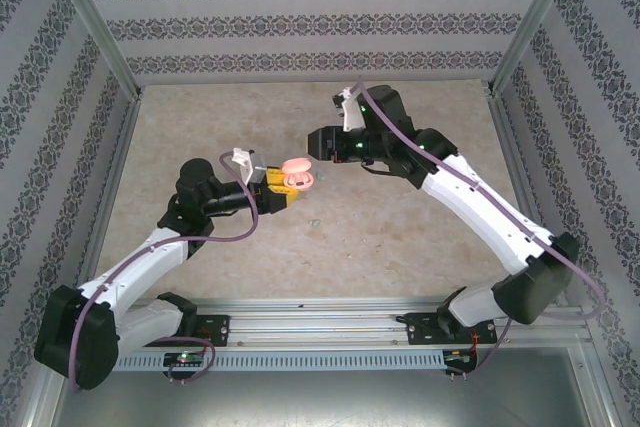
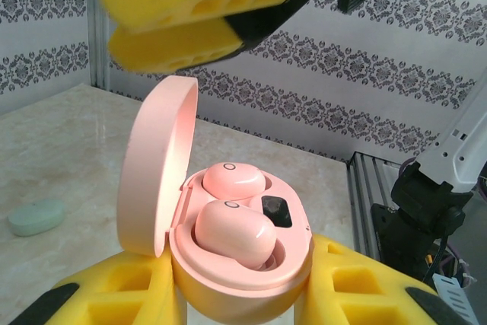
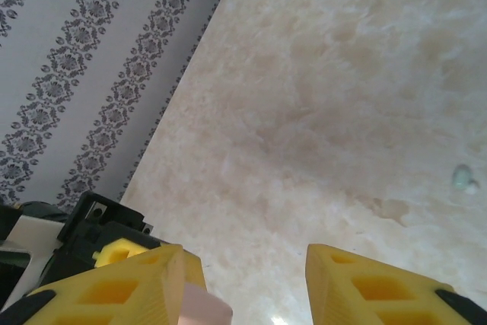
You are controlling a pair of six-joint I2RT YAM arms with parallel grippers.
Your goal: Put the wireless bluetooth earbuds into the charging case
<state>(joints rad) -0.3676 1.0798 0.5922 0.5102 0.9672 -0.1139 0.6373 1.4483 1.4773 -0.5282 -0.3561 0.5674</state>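
Observation:
The pink charging case (image 2: 293, 264) is held above the table with its lid (image 2: 156, 165) standing open on the left. My left gripper (image 2: 240, 287) is shut on it, a yellow finger on each side. Two pinkish earbuds (image 2: 234, 180) (image 2: 232, 232) lie in its wells; the nearer one sits a little high. From above, the case (image 1: 297, 175) is at mid-table. My right gripper (image 1: 318, 142) hovers just beyond and above it, open, with its fingers (image 2: 167, 13) over the lid. In the right wrist view that gripper (image 3: 247, 283) holds nothing, and the lid's edge (image 3: 207, 308) shows beside one finger.
A tiny pale green bud (image 1: 313, 220) lies on the marble table (image 1: 400, 237) just in front of the case, and it is also visible further off in the right wrist view (image 3: 462, 178). A pale green oval (image 2: 36, 217) rests on the table further off. Patterned walls enclose the table.

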